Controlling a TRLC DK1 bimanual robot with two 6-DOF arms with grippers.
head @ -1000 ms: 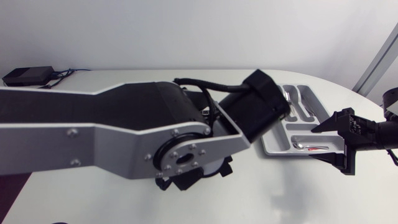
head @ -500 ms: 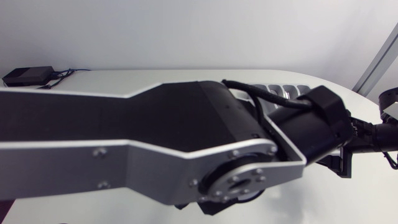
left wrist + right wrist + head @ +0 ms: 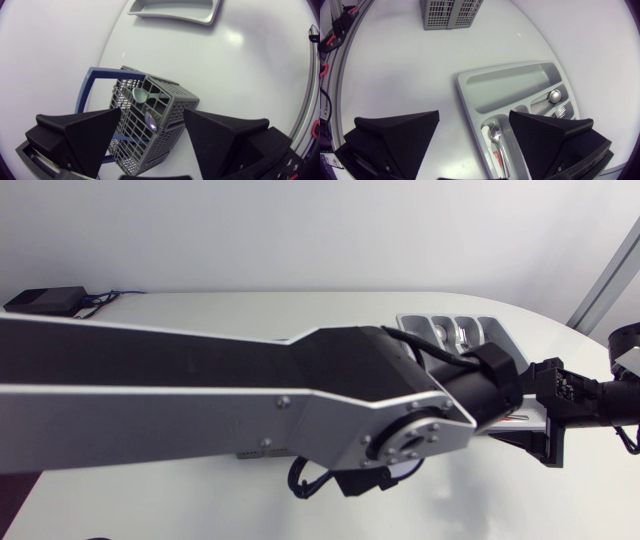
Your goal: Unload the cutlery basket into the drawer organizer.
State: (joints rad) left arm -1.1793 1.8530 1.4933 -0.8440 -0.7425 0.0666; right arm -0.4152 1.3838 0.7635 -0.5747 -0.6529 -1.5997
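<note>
White worktop (image 3: 240,60) runs under both arms, with the grey cutlery basket (image 3: 150,127) standing well apart from the drawer organizer (image 3: 465,87). From the head view my left arm (image 3: 200,390) stretches across most of the scene. The left gripper (image 3: 151,114) hangs above the basket, its fingers spread wide and holding nothing. Between them I look down on a spoon (image 3: 140,94) standing bowl-up in one cell, and a second shiny piece (image 3: 151,120) beside it, which I cannot identify. The basket's blue handle (image 3: 86,95) stands up. My right gripper (image 3: 475,116) hovers over the organizer's near end, also wide open and empty. Some cutlery already lies in the organizer's compartments.

I judge the unloading to be partly done, and the step in hand is the next pick from the basket. That calls for lowering the left gripper straight down, lining the fingers up on either side of the spoon's bowl, and closing without catching the basket wall.
</note>
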